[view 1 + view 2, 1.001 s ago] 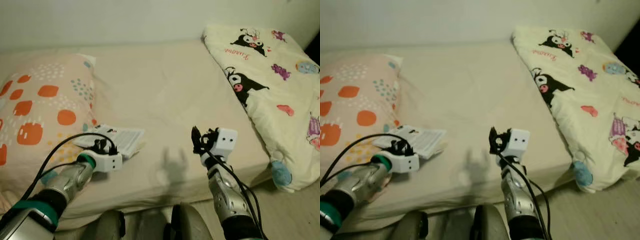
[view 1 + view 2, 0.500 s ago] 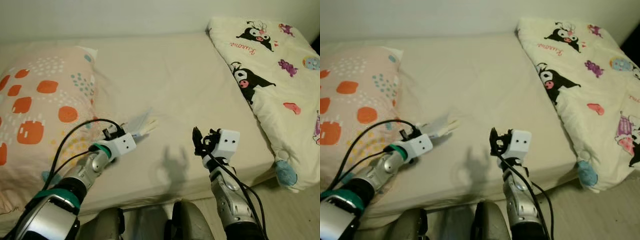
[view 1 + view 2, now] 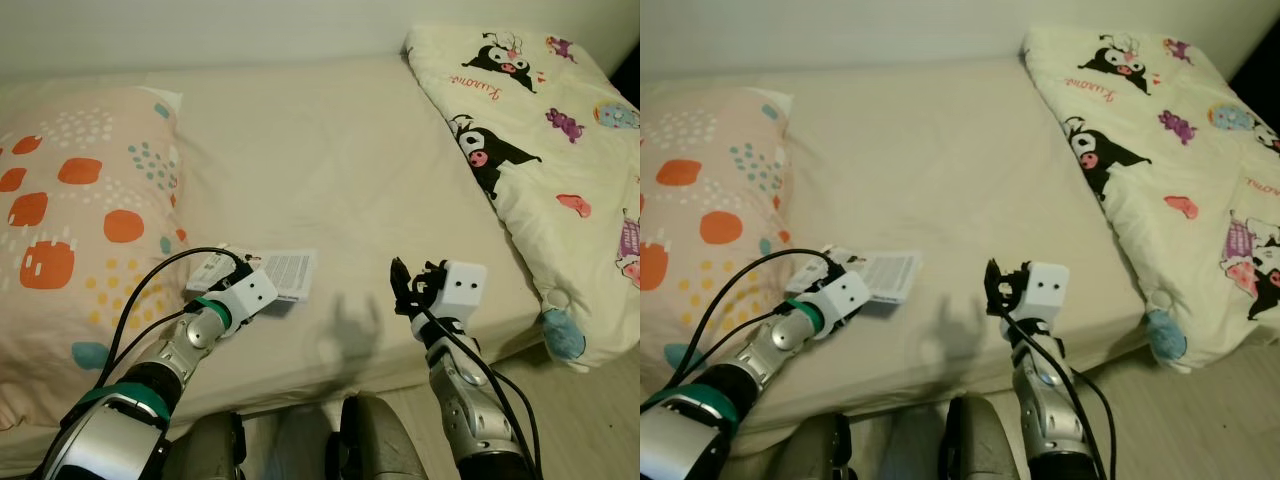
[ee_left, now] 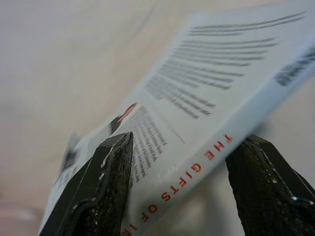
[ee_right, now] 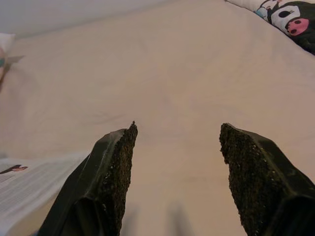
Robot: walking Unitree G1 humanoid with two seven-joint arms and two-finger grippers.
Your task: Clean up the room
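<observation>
L gripper (image 4: 177, 189) is open by book (image 3: 283, 274) (spine facing cam); R gripper (image 5: 176, 162) is hovering open over bed (image 3: 330, 170).

Right gripper (image 5: 174, 172) over beige bed sheet (image 5: 162, 83), its two black fingers (image 5: 106, 189) spread wide, nothing between them. Corner of white printed book (image 5: 24, 184) lying on sheet beside one finger. Cartoon-print quilt (image 5: 280, 10) at far corner. Edge of pillow (image 5: 5, 44) at opposite side.
</observation>
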